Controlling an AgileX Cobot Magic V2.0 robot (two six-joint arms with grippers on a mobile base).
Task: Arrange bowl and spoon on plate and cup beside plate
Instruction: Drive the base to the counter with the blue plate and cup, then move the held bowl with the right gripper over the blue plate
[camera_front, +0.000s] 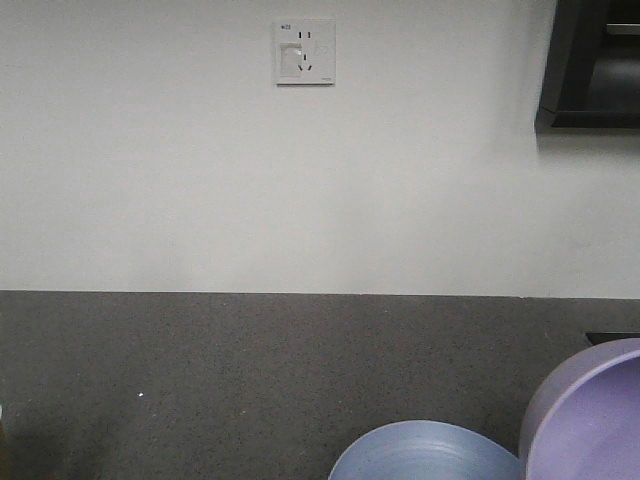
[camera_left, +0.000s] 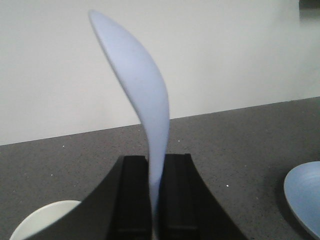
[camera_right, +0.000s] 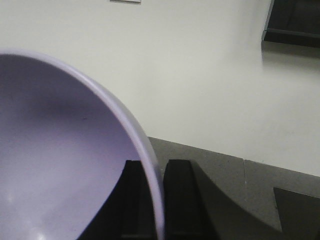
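Observation:
My left gripper (camera_left: 155, 165) is shut on the handle of the pale blue spoon (camera_left: 137, 85), which stands upright above the dark counter with its scoop at the top. My right gripper (camera_right: 159, 167) is shut on the rim of the lavender bowl (camera_right: 55, 155), one finger inside it and one outside; the bowl is tilted and held off the counter. In the front view the bowl (camera_front: 590, 420) hangs at the lower right, beside the light blue plate (camera_front: 425, 455) on the counter. The plate (camera_left: 305, 197) also shows at the right edge of the left wrist view. The cup (camera_left: 42, 220) shows its cream-white inside at lower left.
A dark speckled counter (camera_front: 200, 370) runs to a white wall with a socket (camera_front: 305, 52). A dark cabinet (camera_front: 595, 65) hangs at the upper right. A dark recess (camera_right: 297, 210) lies in the counter at the right.

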